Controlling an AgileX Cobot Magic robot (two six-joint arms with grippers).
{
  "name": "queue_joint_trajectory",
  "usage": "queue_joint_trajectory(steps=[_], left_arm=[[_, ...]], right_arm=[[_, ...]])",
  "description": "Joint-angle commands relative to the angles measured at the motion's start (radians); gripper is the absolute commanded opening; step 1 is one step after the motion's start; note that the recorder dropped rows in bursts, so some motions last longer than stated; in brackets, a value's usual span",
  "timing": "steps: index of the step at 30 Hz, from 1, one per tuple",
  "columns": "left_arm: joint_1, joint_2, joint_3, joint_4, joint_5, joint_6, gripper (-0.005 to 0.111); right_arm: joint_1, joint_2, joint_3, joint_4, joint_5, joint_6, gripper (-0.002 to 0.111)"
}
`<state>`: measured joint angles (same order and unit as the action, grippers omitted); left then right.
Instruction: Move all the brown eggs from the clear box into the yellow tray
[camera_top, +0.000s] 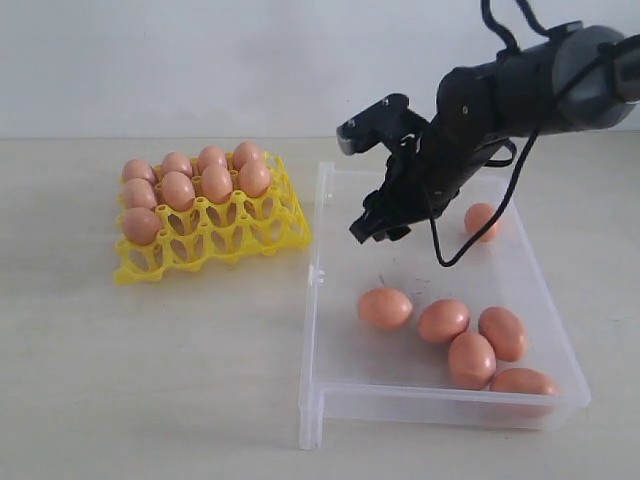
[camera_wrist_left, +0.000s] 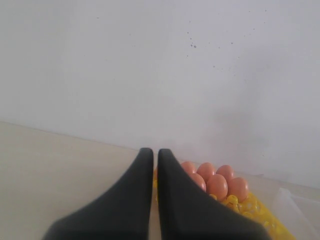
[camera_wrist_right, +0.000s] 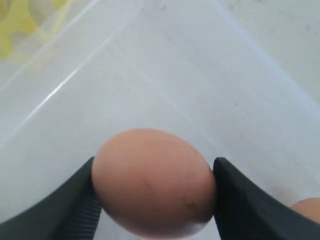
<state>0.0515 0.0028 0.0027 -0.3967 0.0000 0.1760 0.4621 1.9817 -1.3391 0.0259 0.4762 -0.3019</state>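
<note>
Yellow tray (camera_top: 215, 245): nine brown eggs (camera_top: 177, 188).
Clear box (camera_top: 340, 370): six loose, mostly 5 o'clock.
Right gripper (camera_wrist_right: 153, 165): clamps seventh egg (camera_wrist_right: 152, 190).
Left gripper (camera_wrist_left: 154, 152): closed, empty.

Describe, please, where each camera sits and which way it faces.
Exterior view: off the arms, raised, looking down across the table at the yellow tray, the clear box and the right end effector; no left arm shows.
Left wrist view: on the left arm, facing the wall and the tray's eggs past the shut left end effector.
Right wrist view: on the right arm, looking down into the clear box; its fingers clamp one egg.
Shared: exterior and left wrist views both show the tray's eggs.
</note>
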Motion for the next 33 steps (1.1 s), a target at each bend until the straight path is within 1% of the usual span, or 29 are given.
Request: queue_joint_trajectory(steps=[1,6,7,16,21,23,25,26,28,31,32,33], left_arm=[[-0.004,-0.003,-0.003,-0.003,0.000,0.009,0.004],[-0.004,-0.003,-0.003,-0.003,0.000,0.009,0.004],[-0.004,-0.003,-0.003,-0.003,0.000,0.009,0.004],[-0.004,-0.003,-0.003,-0.003,0.000,0.009,0.004],[-0.004,-0.003,-0.003,-0.003,0.000,0.009,0.004],[-0.004,-0.003,-0.003,-0.003,0.000,0.009,0.004],[-0.004,-0.003,-0.003,-0.003,0.000,0.009,0.004],[-0.004,-0.003,-0.003,-0.003,0.000,0.009,0.004],[-0.004,-0.003,-0.003,-0.003,0.000,0.009,0.004],[-0.004,-0.003,-0.003,-0.003,0.000,0.009,0.004],[-0.004,-0.003,-0.003,-0.003,0.000,0.009,0.004],[-0.004,-0.003,-0.003,-0.003,0.000,0.009,0.004]], right_arm=[[-0.014,-0.027,0.001,0.061,0.013,-0.010,0.000],[-0.014,-0.005,0.001,0.059,0.172,-0.049,0.000],[-0.014,-0.003,0.001,0.059,0.181,-0.049,0.000],[-0.014,0.056,0.001,0.052,0.189,-0.020,0.000],[-0.014,0.087,0.001,0.035,0.202,-0.030,0.000],[-0.014,0.091,0.001,0.021,0.207,-0.067,0.001],[-0.014,0.091,0.001,-0.003,0.222,-0.098,0.006],[-0.014,0.091,0.001,-0.011,0.230,-0.114,0.012],[-0.014,0.091,0.001,-0.037,0.244,-0.136,0.028],[-0.014,0.091,0.001,-0.095,0.245,-0.149,0.060],[-0.014,0.091,0.001,-0.118,0.238,-0.149,0.067],[-0.012,0.091,0.001,-0.145,0.236,-0.153,0.068]])
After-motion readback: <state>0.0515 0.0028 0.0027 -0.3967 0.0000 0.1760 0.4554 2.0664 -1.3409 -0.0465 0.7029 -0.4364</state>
